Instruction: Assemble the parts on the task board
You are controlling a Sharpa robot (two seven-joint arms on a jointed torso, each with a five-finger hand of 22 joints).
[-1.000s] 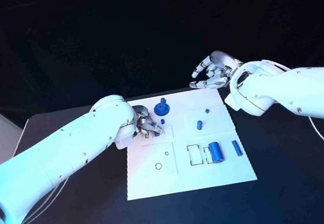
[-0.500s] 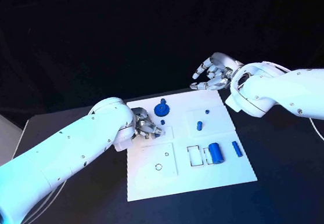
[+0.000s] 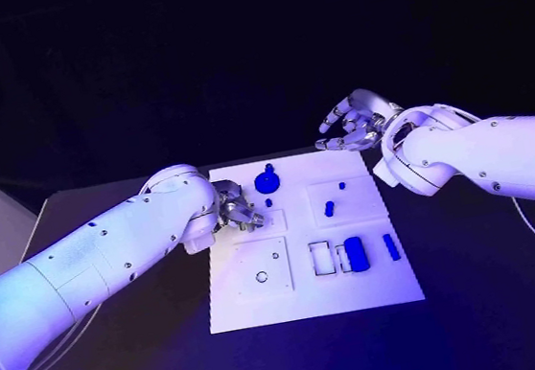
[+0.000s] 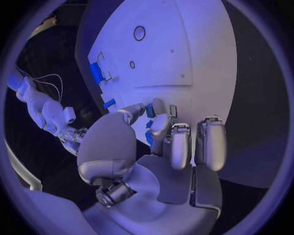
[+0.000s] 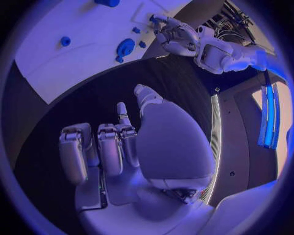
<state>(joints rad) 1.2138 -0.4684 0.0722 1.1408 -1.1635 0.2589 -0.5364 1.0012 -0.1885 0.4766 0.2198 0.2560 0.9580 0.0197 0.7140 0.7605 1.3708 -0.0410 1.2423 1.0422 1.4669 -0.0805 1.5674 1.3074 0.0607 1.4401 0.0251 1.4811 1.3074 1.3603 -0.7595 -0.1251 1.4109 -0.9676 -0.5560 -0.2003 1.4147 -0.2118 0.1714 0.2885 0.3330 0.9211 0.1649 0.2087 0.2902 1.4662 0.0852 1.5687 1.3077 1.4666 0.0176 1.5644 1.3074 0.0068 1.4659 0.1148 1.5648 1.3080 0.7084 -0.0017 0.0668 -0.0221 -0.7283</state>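
Little has moved: left hand (image 3: 239, 209) still pinches a small blue part (image 4: 150, 110) over the task board's (image 3: 316, 298) far-left corner; right hand (image 3: 352, 121) hovers empty, fingers apart (off the board). Several parts (image 3: 354, 251) lie loose, so assembly looks early

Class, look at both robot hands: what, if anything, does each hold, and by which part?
The left hand pinches a small blue part by its end. The right hand holds nothing.

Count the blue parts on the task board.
7, perhaps more hidden: disc, peg, one at left hand, two small, cylinder, rod.
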